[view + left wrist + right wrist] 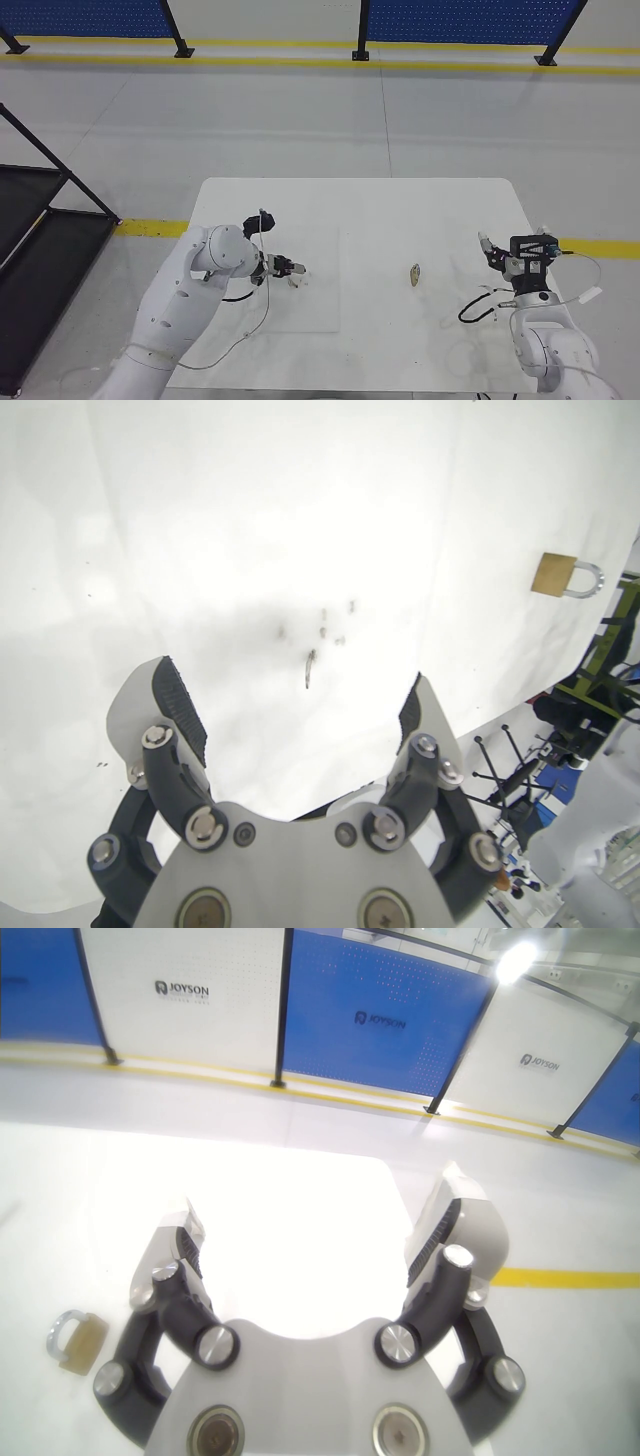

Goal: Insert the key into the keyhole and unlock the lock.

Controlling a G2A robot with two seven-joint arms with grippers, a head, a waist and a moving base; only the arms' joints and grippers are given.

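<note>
In the top view the padlock (414,274) lies on the white table (400,210) just right of the frame's centre, its brass body and steel shackle flat on the surface, well apart from both arms. The left gripper (292,685) hovers left of centre, fingers spread wide and holding nothing. A thin key (310,665) lies on the table just beyond its fingertips. The right gripper (322,1198) sits near the table's right edge, also spread and empty.

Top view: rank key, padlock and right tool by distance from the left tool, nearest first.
1. key: just ahead of the open left tool, on the robot's left part of the table.
2. padlock: lying right of the middle.
3. right tool: past the padlock, near the right edge.
</note>
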